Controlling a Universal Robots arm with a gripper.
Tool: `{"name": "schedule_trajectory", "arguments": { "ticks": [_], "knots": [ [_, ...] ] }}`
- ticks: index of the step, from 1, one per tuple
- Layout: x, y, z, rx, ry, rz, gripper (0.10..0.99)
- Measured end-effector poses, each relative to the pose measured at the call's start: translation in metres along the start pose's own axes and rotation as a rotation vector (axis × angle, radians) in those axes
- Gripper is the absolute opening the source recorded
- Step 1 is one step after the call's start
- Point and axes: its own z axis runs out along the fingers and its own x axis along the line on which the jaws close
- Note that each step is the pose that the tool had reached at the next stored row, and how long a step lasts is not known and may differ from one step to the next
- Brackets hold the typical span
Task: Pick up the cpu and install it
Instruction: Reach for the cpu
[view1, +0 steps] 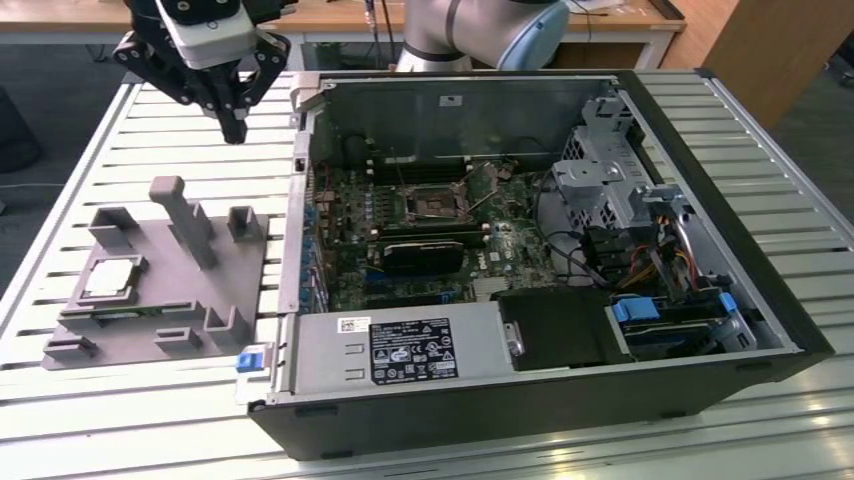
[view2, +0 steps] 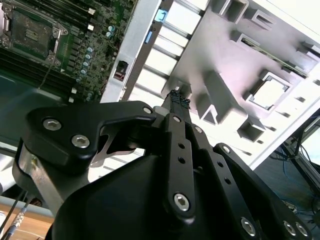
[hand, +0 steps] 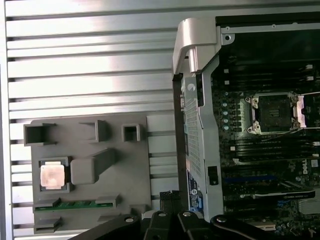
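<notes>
The tool (view1: 234, 128), seemingly clenched on nothing, hangs over the bench (view1: 107, 150) beside the open case (view1: 534, 410), while the cpu (view1: 111, 278) lies in the grey fixture (view1: 160, 292) by the bench's edge at the exterior view's left; a clean pick means squaring over it, clear of the posts.

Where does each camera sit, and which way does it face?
Exterior view: off the arm, looking down on the open computer case and grey fixture; the arm and tool hang near the fixture.
First wrist view: on the wrist, looking straight down on the cpu in the fixture; the tool's end shows.
Second wrist view: on the wrist, looking obliquely along the tool's black linkage toward the fixture.
Shared: all three show cpu, fixture and socket.
</notes>
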Motion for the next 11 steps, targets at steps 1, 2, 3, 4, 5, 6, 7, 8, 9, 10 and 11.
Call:
{"name": "schedule_trajectory", "arguments": {
  "ticks": [1,2,3,4,5,6,7,8,9,10,11],
  "knots": [
    [0.0007,-0.0001,0.0,0.0,0.0001,0.0,0.106],
    [0.0014,-0.0001,0.0001,0.0,0.0003,0.0,0.106],
    [0.0021,-0.0002,0.0002,0.0,0.0004,0.0,0.106],
    [0.0028,-0.0002,0.0002,0.0,0.0006,0.0,0.106],
    [0.0035,-0.0003,0.0002,0.0,0.0007,0.0,0.106],
    [0.0043,-0.0004,0.0003,0.0,0.0008,0.0,0.106],
    [0.0051,-0.0004,0.0004,0.0,0.0009,0.0,0.106],
    [0.0059,-0.0005,0.0004,0.0,0.0009,0.0,0.106],
    [0.0066,-0.0006,0.0005,0.0,0.001,0.0,0.106],
    [0.0074,-0.0006,0.0005,0.0,0.0012,0.0,0.106],
    [0.0082,-0.0007,0.0005,0.0,0.0012,0.0,0.106]
  ]
}}
